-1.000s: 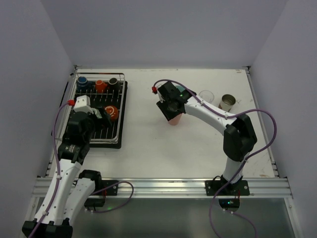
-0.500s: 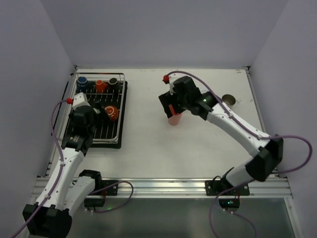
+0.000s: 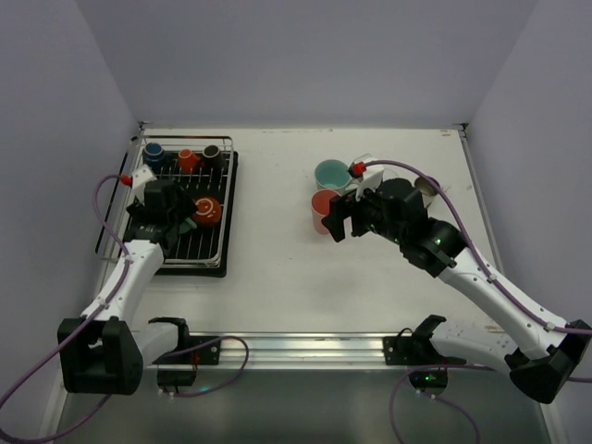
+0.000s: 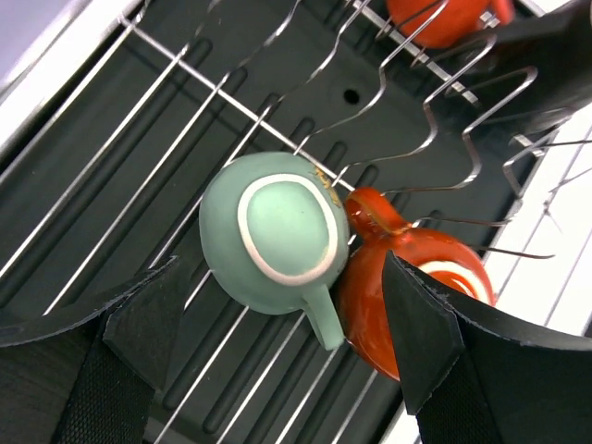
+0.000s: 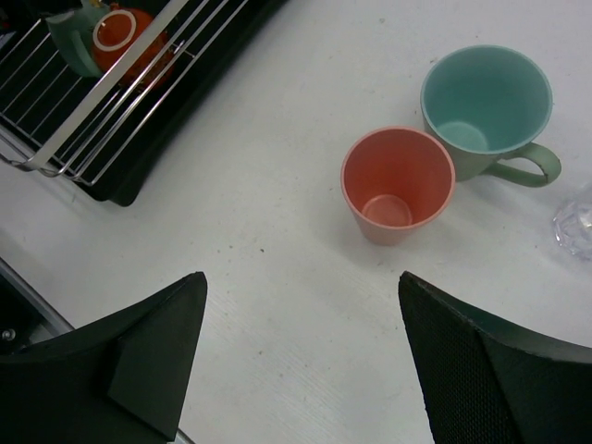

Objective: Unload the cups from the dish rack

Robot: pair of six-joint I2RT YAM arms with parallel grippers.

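The silver wire dish rack [image 3: 194, 265] stands on a black tray at the left. It holds a blue cup [image 3: 153, 153], an orange cup [image 3: 188, 159] and a black cup [image 3: 212, 153] at the back, and a red-orange cup [image 3: 209, 211] in the middle. My left gripper [image 3: 176, 215] is open over the rack. In the left wrist view [image 4: 282, 342] it hangs above an upturned teal mug [image 4: 277, 231] that touches the red-orange cup [image 4: 416, 287]. My right gripper [image 3: 338, 220] is open and empty, just near of the upright salmon tumbler [image 5: 398, 180] and a second teal mug [image 5: 486, 106].
A metal cup [image 3: 427, 185] shows partly behind the right arm at the back right. A clear glass [image 5: 575, 222] shows at the edge of the right wrist view. The rack's corner [image 5: 92, 111] lies to the left of the right gripper.
My right gripper has let go of the salmon tumbler and risen, moving slightly to the right, uncovering the teal mug behind it. My left gripper has moved farther over the rack.
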